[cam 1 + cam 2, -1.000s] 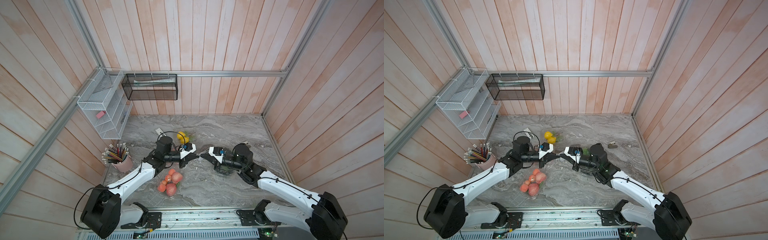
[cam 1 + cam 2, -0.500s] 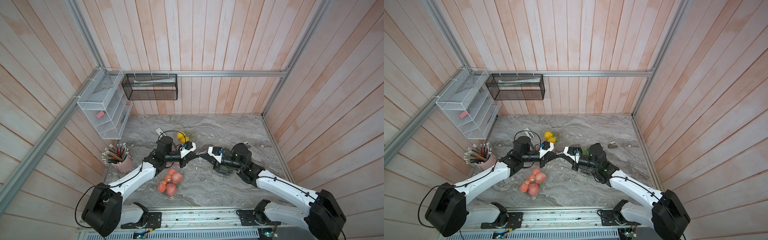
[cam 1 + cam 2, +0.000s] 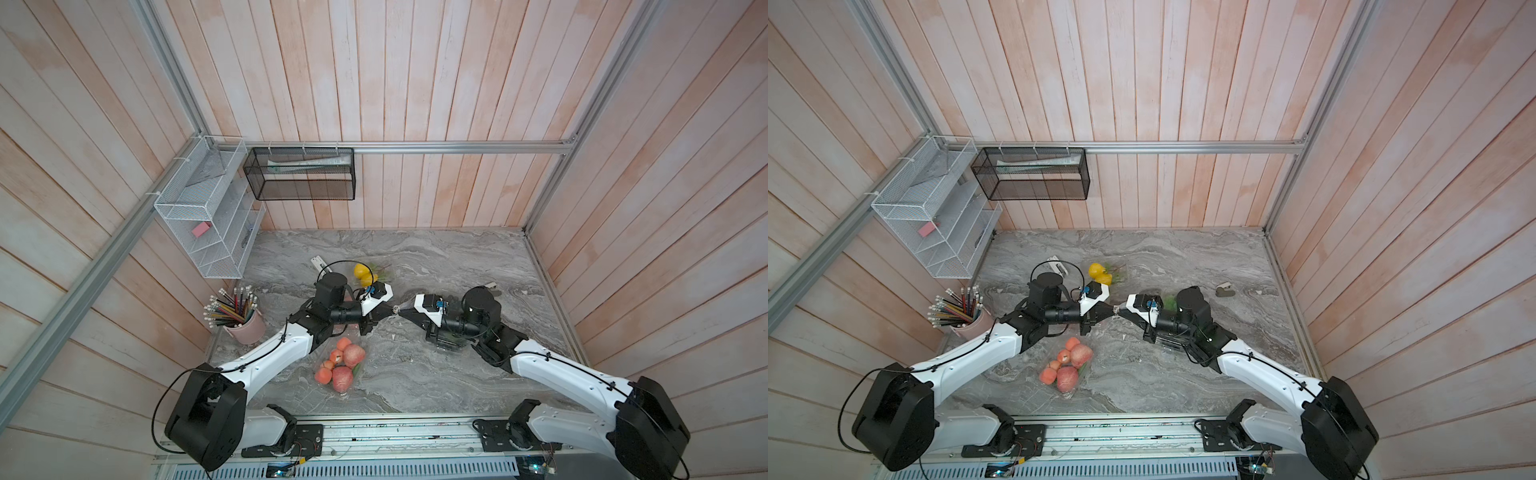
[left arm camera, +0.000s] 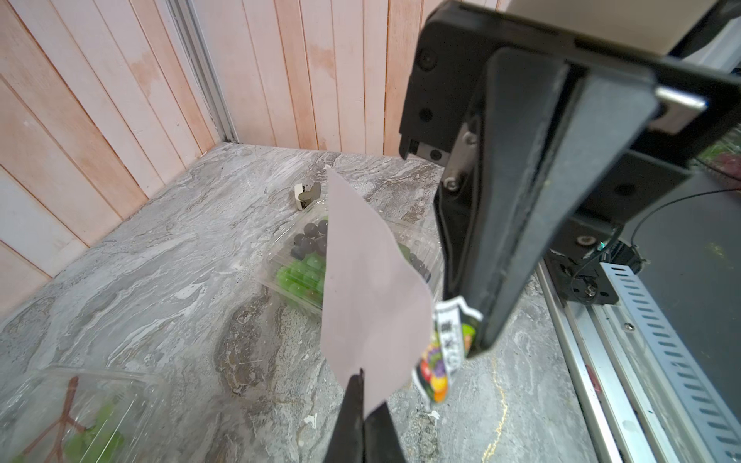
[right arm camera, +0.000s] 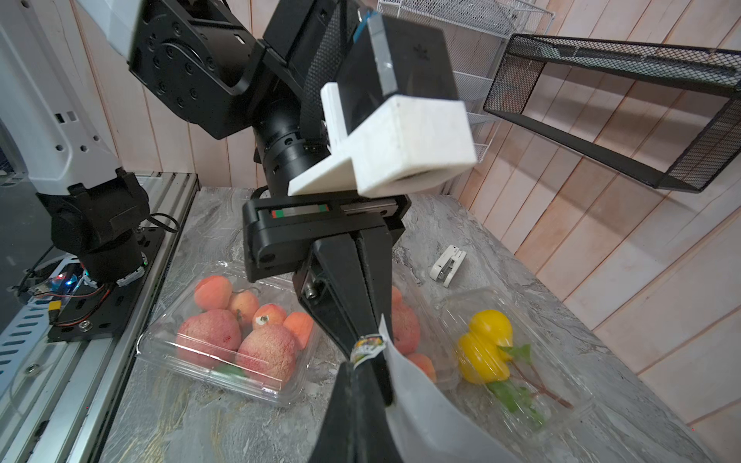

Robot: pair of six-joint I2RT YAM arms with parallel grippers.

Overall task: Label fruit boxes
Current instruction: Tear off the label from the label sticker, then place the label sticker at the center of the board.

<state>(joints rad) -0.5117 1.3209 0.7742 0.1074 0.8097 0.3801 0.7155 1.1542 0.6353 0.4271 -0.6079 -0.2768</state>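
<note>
Apparently the left gripper [image 4: 363,405] clamps the backing sheet [image 4: 369,288] steady, so the right gripper [image 4: 477,340], pinched on a sticker [image 4: 441,352], can peel it off.

Grape box [image 4: 276,260] right of apple box [image 5: 260,391]

four fruit boxes [image 5: 224,340], two racks [image 3: 203,232], one pencil cup [image 3: 245,326].

Around me stand pale pink plank walls [image 3: 415,83]; my grey marbled bench [image 3: 436,257] sits below a white wire rack [image 3: 199,216] and black mesh basket [image 3: 299,174].
</note>
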